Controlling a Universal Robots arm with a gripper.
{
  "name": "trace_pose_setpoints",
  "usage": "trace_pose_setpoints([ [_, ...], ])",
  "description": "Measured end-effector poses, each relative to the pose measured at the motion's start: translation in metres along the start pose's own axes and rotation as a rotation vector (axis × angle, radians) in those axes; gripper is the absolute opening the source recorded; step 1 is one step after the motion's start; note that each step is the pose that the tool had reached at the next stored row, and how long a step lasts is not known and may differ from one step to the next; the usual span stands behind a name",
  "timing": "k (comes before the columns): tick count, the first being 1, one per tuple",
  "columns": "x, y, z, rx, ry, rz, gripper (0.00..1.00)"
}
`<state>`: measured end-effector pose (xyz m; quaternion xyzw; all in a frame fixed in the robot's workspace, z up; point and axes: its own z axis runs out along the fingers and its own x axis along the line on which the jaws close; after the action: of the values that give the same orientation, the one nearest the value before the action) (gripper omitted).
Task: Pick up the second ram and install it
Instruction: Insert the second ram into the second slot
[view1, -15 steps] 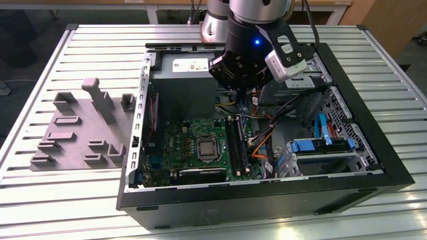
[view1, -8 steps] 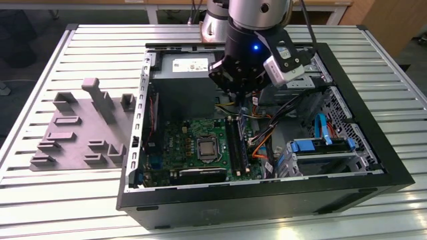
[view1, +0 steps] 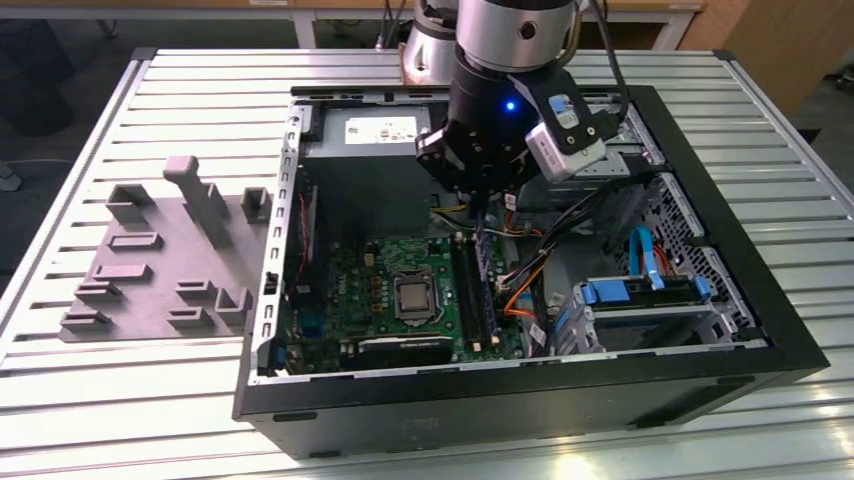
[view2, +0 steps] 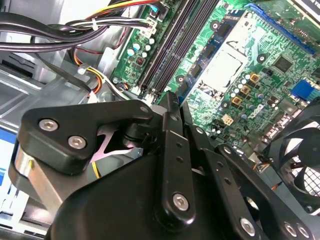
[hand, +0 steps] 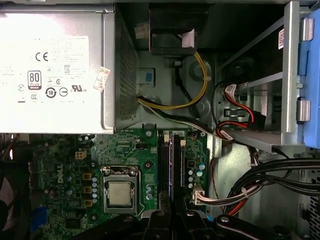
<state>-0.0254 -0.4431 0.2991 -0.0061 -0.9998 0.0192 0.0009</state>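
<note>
Inside the open computer case, the motherboard lies open from above near the memory slots. Cable bundles and the drive cage crowd the slots' side toward the exterior view's right.

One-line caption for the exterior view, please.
Gripper poised inside the open computer case, above the motherboard and its memory slots.

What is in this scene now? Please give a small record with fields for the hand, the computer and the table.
hand: black robot hand, low inside the case, above the memory slots
case: open black metal computer case, lying on the table
slots: long black memory slots on the green motherboard
power supply: silver metal box beside the motherboard
table: slatted grey metal table
tray: grey moulded fixture, on the exterior view's left of the case
</note>
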Motion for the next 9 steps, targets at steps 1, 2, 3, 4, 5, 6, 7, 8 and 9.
trace_pose_setpoints([
  [1, 0.0000, 0.0000, 0.0004, -0.0004, 0.0000, 0.000, 0.14],
  [2, 0.0000, 0.0001, 0.0013, -0.0007, 0.0000, 0.000, 0.14],
  [3, 0.0000, 0.0001, 0.0028, -0.0005, 0.0002, 0.000, 0.14],
  [4, 0.0000, 0.0001, 0.0045, -0.0003, 0.0003, 0.001, 0.14],
  [5, 0.0000, 0.0002, 0.0063, -0.0004, 0.0002, 0.001, 0.14],
  [6, 0.0000, 0.0003, 0.0080, -0.0004, 0.0002, 0.001, 0.14],
  [7, 0.0000, 0.0003, 0.0100, -0.0003, 0.0003, 0.001, 0.14],
  [8, 0.0000, 0.0002, 0.0118, -0.0004, 0.0003, 0.001, 0.14],
  [9, -0.0001, 0.0001, 0.0136, -0.0004, 0.0004, 0.001, 0.14],
])
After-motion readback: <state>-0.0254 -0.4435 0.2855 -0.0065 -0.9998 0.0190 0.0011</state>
